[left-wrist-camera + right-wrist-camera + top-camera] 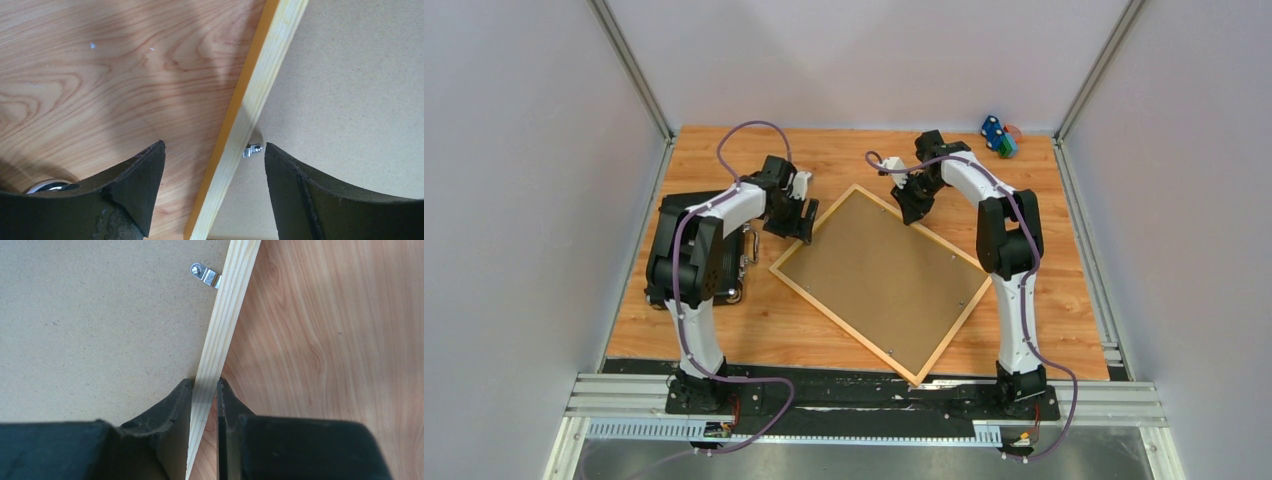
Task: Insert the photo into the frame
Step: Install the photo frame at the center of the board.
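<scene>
On bench point(754, 320) centre — noted frame point(228, 305) lying back-up, brown backing board point(879, 275) seated inside; cannot see photo, possibly beneath. Found right tool point(205, 382) clenched on far-right rail, left tool point(214, 150) released, straddling far-left rail beside metal clip point(252, 149). Could snag clip or skew frame if lowering left tool against that one-sided pin.

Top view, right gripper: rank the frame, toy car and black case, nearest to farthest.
1. frame: centre; its back-right rail is clamped in the right gripper, so they touch.
2. toy car: back right corner, behind and to the right of the gripper.
3. black case: far left, on the other side of the frame.
</scene>
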Motion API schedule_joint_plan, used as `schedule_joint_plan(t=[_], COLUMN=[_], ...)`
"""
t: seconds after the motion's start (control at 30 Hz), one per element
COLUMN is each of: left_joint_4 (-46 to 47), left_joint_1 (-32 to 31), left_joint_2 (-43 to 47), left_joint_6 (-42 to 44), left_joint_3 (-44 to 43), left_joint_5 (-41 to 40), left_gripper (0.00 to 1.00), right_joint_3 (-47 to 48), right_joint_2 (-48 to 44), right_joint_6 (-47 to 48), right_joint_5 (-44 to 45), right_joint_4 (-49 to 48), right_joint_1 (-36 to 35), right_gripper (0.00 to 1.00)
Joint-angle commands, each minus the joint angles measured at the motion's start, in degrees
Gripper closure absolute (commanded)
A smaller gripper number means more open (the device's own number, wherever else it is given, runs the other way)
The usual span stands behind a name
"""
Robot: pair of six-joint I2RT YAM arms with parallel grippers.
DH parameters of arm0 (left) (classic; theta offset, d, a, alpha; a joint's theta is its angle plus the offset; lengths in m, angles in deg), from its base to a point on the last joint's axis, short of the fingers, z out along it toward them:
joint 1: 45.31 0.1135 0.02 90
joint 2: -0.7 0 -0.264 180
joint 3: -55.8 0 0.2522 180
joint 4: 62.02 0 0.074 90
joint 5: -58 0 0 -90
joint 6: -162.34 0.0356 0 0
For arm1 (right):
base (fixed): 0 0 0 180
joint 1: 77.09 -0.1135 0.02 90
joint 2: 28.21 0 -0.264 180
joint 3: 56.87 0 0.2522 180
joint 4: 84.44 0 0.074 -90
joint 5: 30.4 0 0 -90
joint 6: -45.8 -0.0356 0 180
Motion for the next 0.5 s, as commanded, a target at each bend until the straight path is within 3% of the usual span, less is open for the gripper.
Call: schedule_joint_plan(t=[0.0,0.47], left_joint_4=[0.00,-4.78], left_joint_1=[0.79,5.21], left_joint_2=[4.96,9.07], left_joint_6=[1.16,3.09], left_joint_3=[-1.47,-1.69], left_joint_5=[3.43,3.80], left_gripper=[0.19,0.05], right_joint_3=[-3.19,4.99], right_joint_2=[5.42,7.90], right_joint_6=[2.31,8.40], right_joint_5=[4.74,2.75], right_joint_4=[-5.99,-7.78], right_joint_1=[-0.49,-5.60], right_gripper=[1.00,1.00])
